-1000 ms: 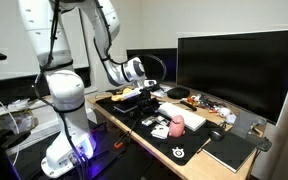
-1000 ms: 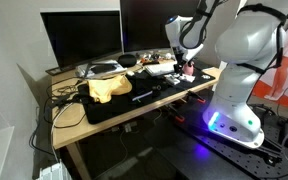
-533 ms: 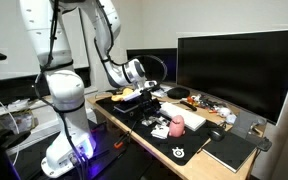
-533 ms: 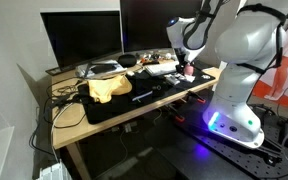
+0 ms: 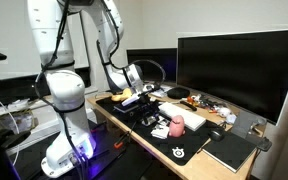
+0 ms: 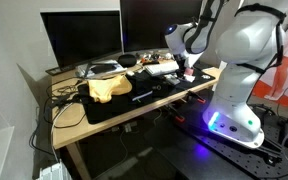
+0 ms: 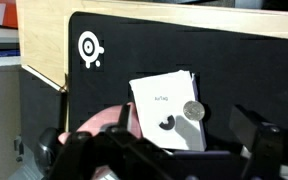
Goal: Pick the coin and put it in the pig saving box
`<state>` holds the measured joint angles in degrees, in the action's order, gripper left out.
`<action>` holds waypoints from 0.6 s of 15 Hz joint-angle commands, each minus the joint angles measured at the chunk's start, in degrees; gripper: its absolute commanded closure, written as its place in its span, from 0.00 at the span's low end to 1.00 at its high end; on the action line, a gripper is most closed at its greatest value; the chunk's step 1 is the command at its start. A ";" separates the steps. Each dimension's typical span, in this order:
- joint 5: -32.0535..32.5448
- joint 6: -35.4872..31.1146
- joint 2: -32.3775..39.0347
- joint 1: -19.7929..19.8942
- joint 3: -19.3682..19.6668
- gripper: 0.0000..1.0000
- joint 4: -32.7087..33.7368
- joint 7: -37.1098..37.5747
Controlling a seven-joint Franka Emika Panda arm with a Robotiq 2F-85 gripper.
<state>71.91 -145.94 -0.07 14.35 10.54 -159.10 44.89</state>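
In the wrist view a silver coin (image 7: 192, 110) lies on the right edge of a white box (image 7: 164, 112) on the black mat. The pink pig saving box (image 7: 102, 122) shows partly at the left, behind a finger. My gripper (image 7: 186, 128) is open and empty. Its fingers straddle the white box, with the coin between them. In both exterior views the gripper (image 5: 144, 96) (image 6: 180, 68) hangs low over the desk. The pig (image 5: 179, 123) (image 6: 190, 72) stands next to it.
A black desk mat (image 7: 224, 50) with a white logo covers the wooden desk (image 7: 44, 45). Two large monitors (image 5: 239, 70) stand at the back. A notebook (image 5: 229, 150), cables and a yellow cloth (image 6: 109, 88) lie around.
The arm has dropped a little and shifted slightly towards the mat. The gripper is lower over the desk. Nothing has been picked up.
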 commanded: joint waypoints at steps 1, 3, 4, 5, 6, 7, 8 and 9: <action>3.17 1.27 2.01 -1.57 0.08 0.00 0.48 4.57; 4.00 1.48 3.10 -2.01 0.09 0.01 0.70 5.97; 4.14 1.54 3.75 -2.16 0.12 0.04 0.95 6.30; 4.27 1.68 4.14 -2.30 0.16 0.11 1.08 6.71; 4.39 1.69 4.65 -2.40 0.17 0.16 1.24 6.92; 4.52 1.72 5.08 -2.46 0.18 0.21 1.45 7.39; 4.50 1.86 5.21 -2.50 0.18 0.23 1.48 7.42; 4.51 1.94 5.54 -2.54 0.16 0.19 1.66 7.48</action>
<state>75.07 -145.51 4.33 12.74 10.54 -158.37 50.00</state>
